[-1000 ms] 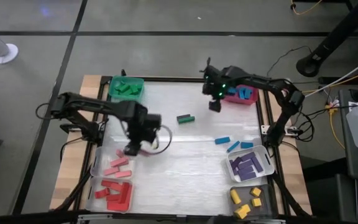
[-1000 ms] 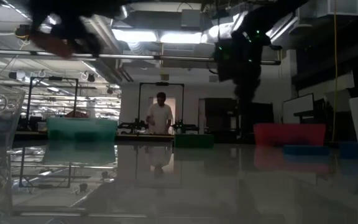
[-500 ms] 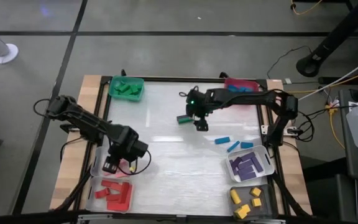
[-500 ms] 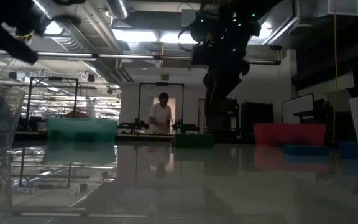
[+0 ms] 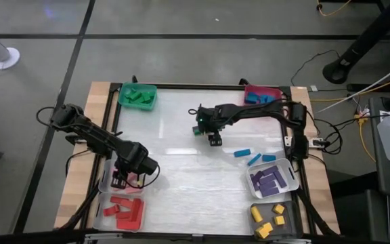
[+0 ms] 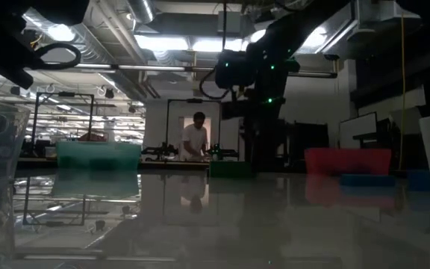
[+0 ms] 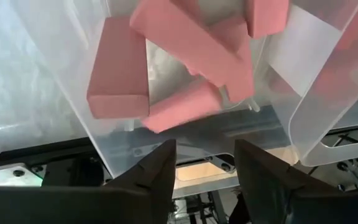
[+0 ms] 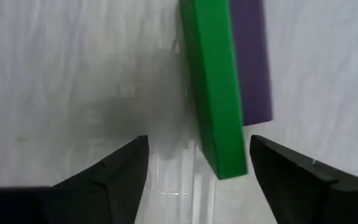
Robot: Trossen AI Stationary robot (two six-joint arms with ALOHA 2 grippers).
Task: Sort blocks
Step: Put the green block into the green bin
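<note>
My right gripper hangs open over the middle of the table. In its wrist view its fingers stand on either side of a green block's end without touching it. A purple block lies flat against that green block, and both rest on the table. My left gripper is open above the clear bin at the near left, which holds several pink blocks.
A green bin with green blocks sits at the far left, and a red bin with blue blocks at the far right. Three blue blocks lie loose on the table. Bins of purple, yellow and red blocks line the near side.
My right gripper has swung from the red bin toward the table's left and near side, coming down over the green and purple blocks. My left gripper has moved from the table toward the near left edge and now hangs over the bin of pink blocks.
</note>
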